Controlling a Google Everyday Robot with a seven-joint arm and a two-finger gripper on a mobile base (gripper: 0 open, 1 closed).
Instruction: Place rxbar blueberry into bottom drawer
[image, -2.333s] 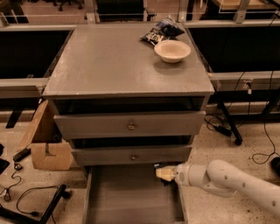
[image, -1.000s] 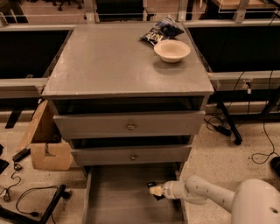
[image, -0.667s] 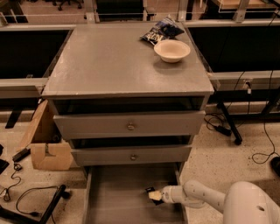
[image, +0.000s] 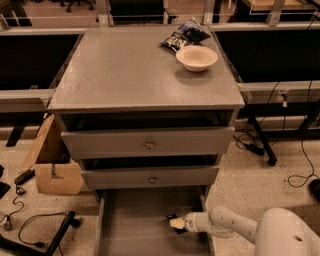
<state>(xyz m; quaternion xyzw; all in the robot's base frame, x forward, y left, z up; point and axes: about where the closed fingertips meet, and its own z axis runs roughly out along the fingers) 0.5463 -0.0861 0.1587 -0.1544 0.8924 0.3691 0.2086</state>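
Camera view: 1 cabinet (image: 125, 70), 3 grey drawers, 2 round knobs, 1 bowl (image: 196, 57), 1 snack bag (image: 184, 35), 1 rxbar (image: 173, 217), 1 arm (image: 235, 227), 1 gripper (image: 177, 223), 1 box (image: 52, 167).

Top drawer (image: 110, 142) and mid drawer (image: 110, 178) are each out a little, with dark gaps above their fronts; one knob (image: 149, 145) is on the top front, the other knob (image: 152, 179) on the mid front. Bottom drawer (image: 100, 225) is pulled far out, and its floor runs down to the frame's lower edge.

Gripper is inside the bottom drawer, low over the floor, right of centre and near the right wall. The arm comes in from lower right over that wall. Rxbar shows as a small dark bit at the gripper tip, within the drawer outline. Can't tell if it touches the floor, but the gripper is opening, not clamped on it. The drawer floor's left half and back are bare, so there is room to the left.

Cabinet top: bowl is near the right edge toward the back, with the bag just behind it at the back edge, touching or nearly so. The rest of the top is bare. The bowl is empty.

Floor: the box is left of the cabinet, close to its side. Cables (image: 30, 225) lie lower left.
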